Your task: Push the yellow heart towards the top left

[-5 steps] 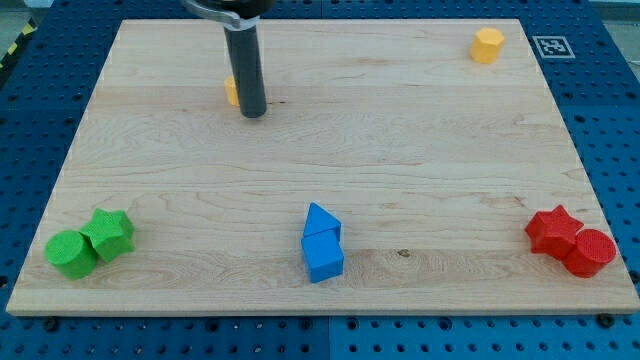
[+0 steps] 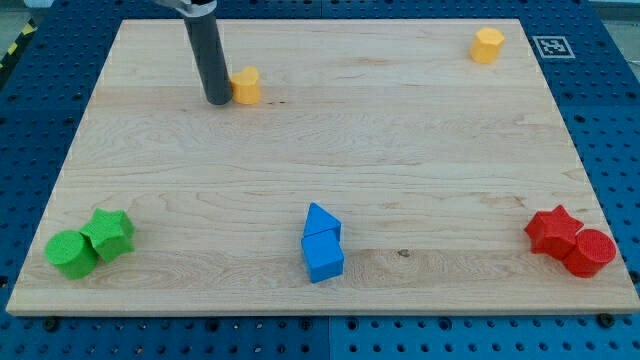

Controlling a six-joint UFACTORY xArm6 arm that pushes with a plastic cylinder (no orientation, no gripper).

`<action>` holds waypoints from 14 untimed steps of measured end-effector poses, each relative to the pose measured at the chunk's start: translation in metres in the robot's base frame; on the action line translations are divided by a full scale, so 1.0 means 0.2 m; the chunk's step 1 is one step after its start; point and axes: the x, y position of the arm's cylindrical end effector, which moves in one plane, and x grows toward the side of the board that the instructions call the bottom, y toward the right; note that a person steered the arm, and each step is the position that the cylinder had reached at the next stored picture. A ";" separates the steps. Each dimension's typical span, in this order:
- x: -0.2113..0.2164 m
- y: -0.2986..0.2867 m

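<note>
A small yellow heart block [image 2: 245, 86] sits on the wooden board [image 2: 330, 160] in its upper left part. My tip [image 2: 217, 100] rests on the board just left of the heart, close to it or touching its left side. The dark rod rises from the tip to the view's top edge.
A second yellow block [image 2: 488, 45] sits at the top right. A green cylinder [image 2: 71, 254] and a green star [image 2: 110, 234] lie at the bottom left. Two blue blocks [image 2: 321, 243] sit at the bottom middle. A red star [image 2: 553, 229] and a red cylinder [image 2: 589, 252] lie at the bottom right.
My tip has moved left, from in front of the yellow heart to its left side. The heart, half hidden before, now shows in full at about the same spot.
</note>
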 end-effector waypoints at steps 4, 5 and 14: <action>0.09 0.32; 0.02 0.30; -0.42 -0.38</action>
